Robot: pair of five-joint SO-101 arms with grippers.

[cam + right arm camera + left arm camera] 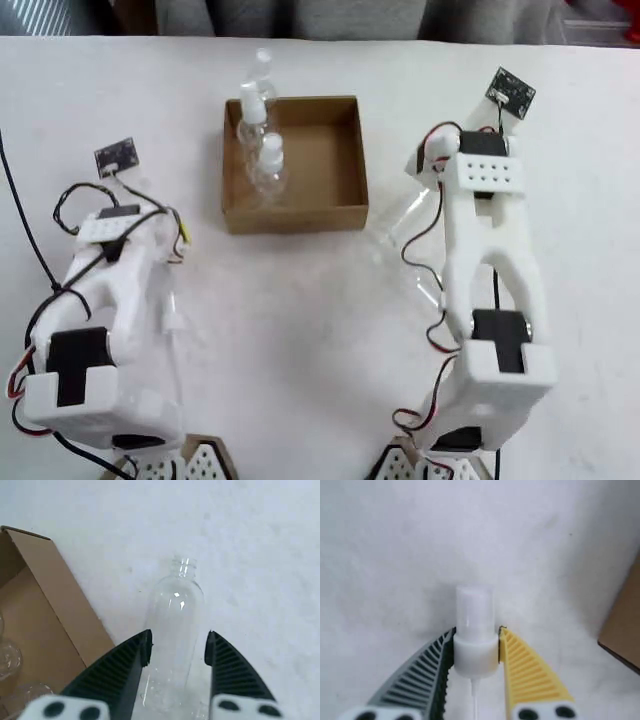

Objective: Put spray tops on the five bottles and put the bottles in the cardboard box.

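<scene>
Cardboard box (295, 215) stands mid-desk, with three capped bottles (262, 150) along the side nearer the left arm; the rest of its floor is free. Left fingers (520, 665) are closed on the collar of a spray top (475, 610), its tube trailing back between them, over bare desk (300, 340). Right fingers (125, 665) are open over the body of an open-necked bottle (177, 605) just beside the box's outer wall.

Step in hand, as judged: fitting the fourth top. The next move calls for gripping the bottle, lining up tube and neck, then seating the collar. The open desk between the arms gives working room; keep the bottle off the box wall.
</scene>
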